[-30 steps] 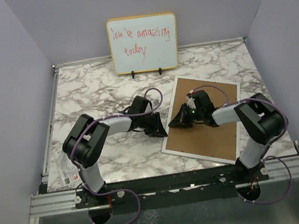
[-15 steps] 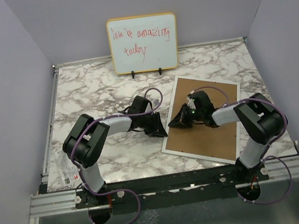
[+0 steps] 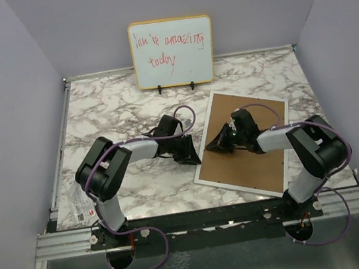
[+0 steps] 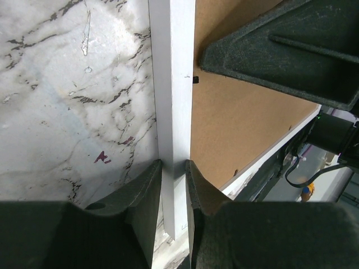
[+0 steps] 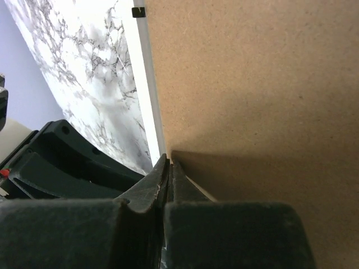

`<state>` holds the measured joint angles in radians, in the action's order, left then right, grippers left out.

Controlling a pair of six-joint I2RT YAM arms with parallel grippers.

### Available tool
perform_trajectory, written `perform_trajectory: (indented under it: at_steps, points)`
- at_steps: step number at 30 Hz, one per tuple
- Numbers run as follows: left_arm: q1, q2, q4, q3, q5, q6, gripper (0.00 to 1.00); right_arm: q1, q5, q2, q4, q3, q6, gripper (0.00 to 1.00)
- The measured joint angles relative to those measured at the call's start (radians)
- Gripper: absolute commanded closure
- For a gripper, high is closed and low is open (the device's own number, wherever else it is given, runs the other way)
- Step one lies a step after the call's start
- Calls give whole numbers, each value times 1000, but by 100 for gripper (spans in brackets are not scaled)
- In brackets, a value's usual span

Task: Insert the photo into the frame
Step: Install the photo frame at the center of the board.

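Observation:
The frame (image 3: 237, 189) lies face down on the marble table at right, thin white rim round the brown backing board (image 3: 250, 164). My left gripper (image 3: 195, 157) is shut on the frame's left rim (image 4: 173, 84), one finger on each side of it (image 4: 174, 163). My right gripper (image 3: 209, 148) is shut, and its tips (image 5: 169, 159) rest on the backing board (image 5: 252, 84) just inside the white rim (image 5: 147, 84). Nothing shows between its fingers. The two grippers face each other across the rim. The photo is hidden.
A wood-edged whiteboard (image 3: 172, 52) with red handwriting stands on a stand at the back centre. A crumpled clear wrapper (image 3: 79, 205) lies at the front left corner. Grey walls close the table on three sides. A small black tab (image 5: 138, 11) sits on the rim.
My right gripper has shifted slightly to the right over the backing board. My left gripper and the frame have stayed put.

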<state>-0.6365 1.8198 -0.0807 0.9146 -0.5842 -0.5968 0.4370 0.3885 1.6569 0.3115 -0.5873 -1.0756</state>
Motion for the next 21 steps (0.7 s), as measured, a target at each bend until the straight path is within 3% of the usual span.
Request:
perform_trajectory:
  at_steps: [12,21]
  points:
    - [4,4,-7,6,-3,0,75,0,28,-78,10,59,123,99]
    - [6,14,-14,14,-19,2,75,0,101,-81,211,92,76,99]
